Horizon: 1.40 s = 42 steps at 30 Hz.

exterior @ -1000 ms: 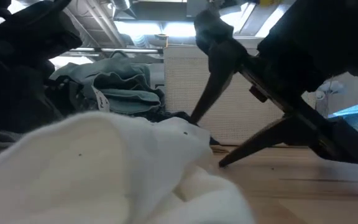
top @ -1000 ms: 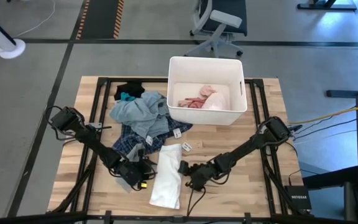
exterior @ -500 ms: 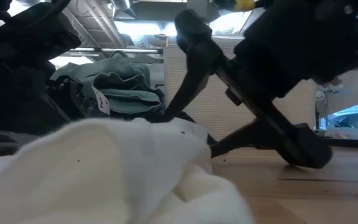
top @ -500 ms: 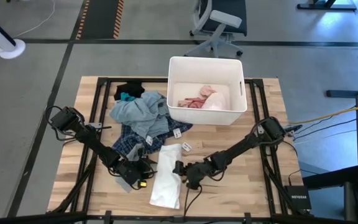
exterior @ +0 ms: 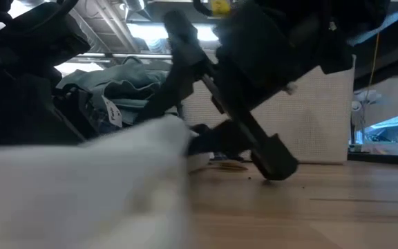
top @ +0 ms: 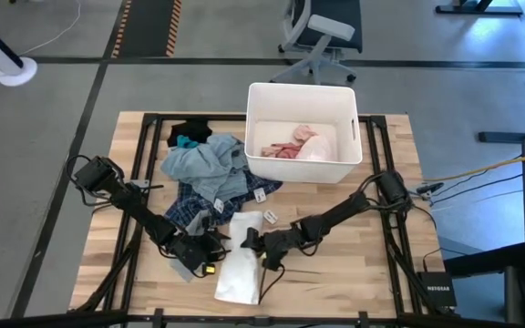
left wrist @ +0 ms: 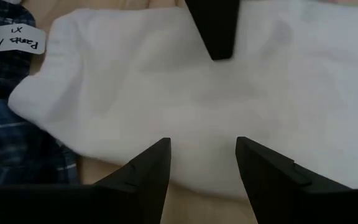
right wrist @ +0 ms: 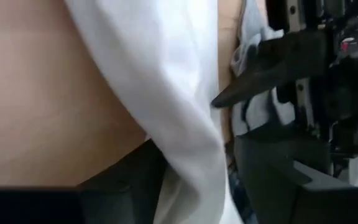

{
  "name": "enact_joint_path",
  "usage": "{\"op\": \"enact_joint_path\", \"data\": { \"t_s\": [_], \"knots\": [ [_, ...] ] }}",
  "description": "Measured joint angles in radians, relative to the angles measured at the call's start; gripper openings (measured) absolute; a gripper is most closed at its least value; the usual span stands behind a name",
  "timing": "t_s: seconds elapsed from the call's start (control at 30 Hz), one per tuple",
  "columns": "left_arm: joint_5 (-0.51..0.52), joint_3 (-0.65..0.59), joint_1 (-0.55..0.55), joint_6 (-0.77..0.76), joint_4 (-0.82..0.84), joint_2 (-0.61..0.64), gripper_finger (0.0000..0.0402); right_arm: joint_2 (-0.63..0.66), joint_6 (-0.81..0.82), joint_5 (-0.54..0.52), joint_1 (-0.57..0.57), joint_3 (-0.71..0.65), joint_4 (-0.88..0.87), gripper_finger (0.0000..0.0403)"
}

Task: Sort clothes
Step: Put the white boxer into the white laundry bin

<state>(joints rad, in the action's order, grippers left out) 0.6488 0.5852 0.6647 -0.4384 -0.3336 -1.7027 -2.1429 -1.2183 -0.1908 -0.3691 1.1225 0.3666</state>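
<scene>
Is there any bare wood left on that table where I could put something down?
Yes. Bare wood shows between the white rectangular plastic bin and the table's right edge, and along its near edge right of the white fabric garment. The left-centre is crowded: the light blue-grey garment, the dark blue plaid garment and both arms meeting at the white one.

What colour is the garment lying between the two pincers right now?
White: the garment is plain white, clearest in the left wrist view.
</scene>
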Motion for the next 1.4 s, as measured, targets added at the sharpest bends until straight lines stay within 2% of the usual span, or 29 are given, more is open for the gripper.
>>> {"op": "enact_joint_path", "data": {
  "t_s": [0.13, 0.2, 0.3, 0.4, 0.57, 0.63, 0.87, 1.4],
  "knots": [
    [0.000, 0.000, 0.000, 0.000, 0.000, 0.000, 0.0178, -0.028, -0.001, -0.008, -0.002, 0.056, -0.019, 0.0166],
    [0.000, 0.000, 0.000, 0.000, 0.000, 0.000, 0.0178, -0.030, 0.016, -0.047, -0.003, 0.087, -0.068, 0.0139],
    [0.000, 0.000, 0.001, -0.002, 0.000, 0.000, 0.0178, -0.031, 0.104, -0.132, -0.004, 0.136, -0.156, 0.0081],
    [0.000, 0.000, 0.006, -0.005, 0.001, 0.000, 0.0178, -0.037, 0.148, -0.154, -0.003, 0.187, -0.250, 0.0020],
    [0.034, 0.000, 0.025, -0.021, 0.001, 0.000, 0.0178, -0.033, 0.208, -0.317, -0.030, 0.239, -0.277, 0.0027],
    [0.053, 0.000, 0.036, -0.021, 0.001, 0.000, 0.0178, -0.009, 0.211, -0.367, -0.047, 0.242, -0.287, 0.0018],
    [0.121, 0.001, 0.061, -0.025, -0.008, 0.001, 0.0178, 0.109, 0.254, -0.494, -0.082, 0.243, -0.359, 0.0021],
    [0.125, 0.000, 0.068, 0.008, -0.022, 0.000, 0.0178, 0.455, 0.270, -0.723, -0.058, 0.246, -0.446, 0.0015]
  ]
}}
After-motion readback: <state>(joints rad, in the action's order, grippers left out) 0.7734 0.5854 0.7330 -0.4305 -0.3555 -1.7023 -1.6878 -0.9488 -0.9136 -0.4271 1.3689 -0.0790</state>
